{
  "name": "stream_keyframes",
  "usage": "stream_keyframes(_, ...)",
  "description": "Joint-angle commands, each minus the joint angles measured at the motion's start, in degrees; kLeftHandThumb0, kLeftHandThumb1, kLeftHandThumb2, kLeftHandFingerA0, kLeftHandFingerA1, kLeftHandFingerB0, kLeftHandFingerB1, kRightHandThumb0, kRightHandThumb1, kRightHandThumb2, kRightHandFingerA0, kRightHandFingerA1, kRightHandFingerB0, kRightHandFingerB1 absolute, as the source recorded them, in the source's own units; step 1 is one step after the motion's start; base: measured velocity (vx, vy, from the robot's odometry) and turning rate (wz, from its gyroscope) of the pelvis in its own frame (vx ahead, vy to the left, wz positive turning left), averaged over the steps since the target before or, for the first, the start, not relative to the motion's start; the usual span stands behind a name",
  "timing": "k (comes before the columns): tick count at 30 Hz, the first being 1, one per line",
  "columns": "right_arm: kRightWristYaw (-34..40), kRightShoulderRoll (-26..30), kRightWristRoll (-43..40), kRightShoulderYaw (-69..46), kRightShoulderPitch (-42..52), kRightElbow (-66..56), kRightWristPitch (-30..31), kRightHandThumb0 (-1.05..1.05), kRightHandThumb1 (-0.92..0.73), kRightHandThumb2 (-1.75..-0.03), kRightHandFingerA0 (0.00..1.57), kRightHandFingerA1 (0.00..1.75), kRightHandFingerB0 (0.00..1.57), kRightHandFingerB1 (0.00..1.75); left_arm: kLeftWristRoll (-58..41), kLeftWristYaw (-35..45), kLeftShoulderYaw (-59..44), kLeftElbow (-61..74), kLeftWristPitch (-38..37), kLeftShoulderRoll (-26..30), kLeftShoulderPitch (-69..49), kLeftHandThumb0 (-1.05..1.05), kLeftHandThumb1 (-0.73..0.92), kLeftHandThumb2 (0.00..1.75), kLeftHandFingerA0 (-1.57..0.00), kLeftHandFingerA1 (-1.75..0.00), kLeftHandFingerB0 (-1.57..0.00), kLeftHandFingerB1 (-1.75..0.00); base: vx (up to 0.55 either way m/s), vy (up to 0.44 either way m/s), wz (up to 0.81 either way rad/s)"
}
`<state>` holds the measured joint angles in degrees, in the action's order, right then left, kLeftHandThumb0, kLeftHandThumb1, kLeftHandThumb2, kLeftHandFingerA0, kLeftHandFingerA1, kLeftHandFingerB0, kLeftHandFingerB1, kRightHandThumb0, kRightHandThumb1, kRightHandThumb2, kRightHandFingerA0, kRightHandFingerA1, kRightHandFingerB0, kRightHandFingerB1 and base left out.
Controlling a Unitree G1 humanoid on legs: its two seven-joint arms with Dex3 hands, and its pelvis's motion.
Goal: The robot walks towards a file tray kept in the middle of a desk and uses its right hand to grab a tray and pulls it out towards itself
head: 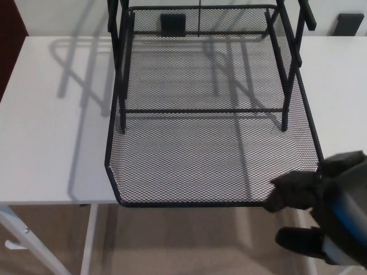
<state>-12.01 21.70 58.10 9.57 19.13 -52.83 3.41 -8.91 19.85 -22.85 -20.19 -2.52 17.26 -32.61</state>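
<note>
Item: black mesh tray (212,154), drawn out of its black frame (121,69), front edge overhanging the near edge of the white desk (51,132). My right hand (298,197) is partly open and empty near its front right corner. Left hand unseen.

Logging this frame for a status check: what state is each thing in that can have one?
Mesh tray: empty, slid out of the rack, front edge overhanging the desk edge.
Rack frame: upright on the desk.
Right robot hand: partly open and empty, near the tray's front right corner.
Left robot hand: not in view.
</note>
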Motion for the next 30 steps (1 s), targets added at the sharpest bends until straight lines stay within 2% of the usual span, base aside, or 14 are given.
stream_keyframes(1, -32.91, 28.84, -131.53, -93.31, -3.02, 16.21, 13.69, -0.54, -0.39, -0.54, 1.21, 0.94, 1.03, 0.49, 1.29, -0.62, 0.32, -2.18, -2.56, 1.81, 1.43, -0.21, 0.50, 0.60, -0.48, -0.46, -0.55, -0.46, 0.00, 0.000, 0.00)
stream_keyframes(3, -61.62, 42.10, -111.98, -97.91, -32.99, 33.06, 46.97, -0.62, -0.30, -0.74, 1.01, 0.79, 0.84, 0.56, 1.40, -0.39, 0.27, -2.67, -2.85, 2.13, 1.44, -0.20, 0.52, 0.60, -0.47, -0.45, -0.55, -0.46, 0.00, 0.000, 0.00)
stream_keyframes(8, -56.50, 41.55, -115.94, -100.20, -33.74, 37.36, 48.42, -0.85, -0.46, -0.90, 1.07, 0.65, 0.78, 0.51, 1.22, -0.88, 0.12, -2.08, -1.77, 2.20, 2.39, -0.22, 0.51, 0.61, -0.47, -0.46, -0.55, -0.47, 0.00, 0.000, 0.00)
stream_keyframes(9, -52.93, 40.02, -116.65, -100.34, -31.07, 35.68, 43.14, -0.76, -0.52, -0.58, 1.25, 0.60, 0.93, 0.46, 1.14, -1.11, 0.05, -2.13, -1.69, 2.08, 2.66, -0.14, 0.53, 0.55, -0.49, -0.43, -0.59, -0.44, 0.00, 0.000, 0.00)
stream_keyframes(11, -41.53, 33.72, -121.28, -101.13, -18.42, 28.43, 28.67, -0.72, -0.52, -0.57, 1.28, 0.72, 0.98, 0.48, 0.86, -1.07, -0.05, -2.28, -1.93, 1.80, 2.85, -0.14, 0.53, 0.55, -0.50, -0.43, -0.59, -0.44, 0.00, 0.000, 0.00)
stream_keyframes(12, -31.62, 27.11, -120.16, -96.87, -8.54, 20.74, 15.78, -0.45, -0.42, -0.55, 1.24, 1.43, 1.10, 0.66, 0.89, -0.94, 0.11, -2.21, -2.07, 1.74, 2.98, -0.22, 0.51, 0.62, -0.47, -0.46, -0.54, -0.46, 0.00, 0.000, 0.00)
stream_keyframes(13, -24.54, 19.21, -119.37, -89.47, 3.07, 13.41, 3.72, -0.34, -0.31, -0.85, 1.38, 1.33, 0.99, 0.84, 0.88, -0.69, 0.36, -2.20, -2.17, 1.70, 3.30, -0.22, 0.51, 0.62, -0.46, -0.45, -0.53, -0.46, 0.00, 0.000, 0.00)
stream_keyframes(15, -30.61, 18.30, -118.93, -89.50, 5.82, 15.63, 7.46, -0.49, -0.50, -0.58, 1.27, 1.44, 1.14, 0.72, 0.84, -0.60, 0.45, -2.23, -2.48, 1.37, 2.97, -0.22, 0.51, 0.62, -0.45, -0.45, -0.54, -0.46, 0.00, 0.000, 0.00)
stream_keyframes(16, -33.24, 15.89, -115.99, -88.30, 8.70, 16.91, 8.14, -0.57, -0.39, -0.76, 1.40, 1.26, 1.24, 1.04, 0.79, -0.64, 0.39, -1.80, -2.35, 1.27, 2.57, -0.22, 0.51, 0.62, -0.46, -0.46, -0.54, -0.46, 0.00, 0.000, 0.00)
stream_keyframes(17, -35.25, 10.89, -109.71, -84.65, 13.37, 18.79, 6.68, -0.51, -0.50, -0.56, 1.50, 1.15, 1.35, 1.03, 0.44, -0.83, 0.18, -0.07, -1.20, 1.10, 2.15, -0.22, 0.51, 0.61, -0.46, -0.46, -0.54, -0.46, 0.00, 0.000, 0.00)
stream_keyframes(21, -38.64, 3.00, -99.02, -78.10, 20.86, 26.11, -0.60, -0.59, -0.46, -0.79, 1.46, 1.26, 1.33, 1.17, -0.13, -0.93, -0.34, -0.71, -0.56, 1.42, 3.44, -0.21, 0.51, 0.61, -0.48, -0.46, -0.55, -0.47, 0.00, 0.000, 0.00)
stream_keyframes(26, -43.70, -1.89, -93.82, -72.77, 22.84, 38.84, 9.62, -0.43, -0.49, -0.67, 1.37, 1.48, 1.32, 1.36, -0.34, -1.83, -0.58, 0.27, 0.59, 1.19, 4.52, -0.20, 0.51, 0.60, -0.48, -0.47, -0.55, -0.47, 0.00, 0.000, 0.00)
stream_keyframes(29, -35.43, -1.76, -75.07, -61.00, 26.74, 41.74, -1.55, -0.55, -0.45, -0.72, 1.35, 1.32, 1.26, 1.22, 0.38, -2.19, -0.10, 0.94, 0.68, 0.86, 3.75, -0.19, 0.52, 0.60, -0.47, -0.46, -0.56, -0.46, 0.00, 0.000, 0.00)
stream_keyframes(30, -30.29, -0.57, -65.91, -55.51, 28.25, 42.42, -4.27, -0.63, -0.47, -0.83, 1.33, 0.99, 1.03, 0.82, 0.48, -2.15, -0.01, 1.15, 0.70, 0.74, 3.32, -0.19, 0.52, 0.60, -0.47, -0.45, -0.55, -0.46, 0.00, 0.000, 0.00)
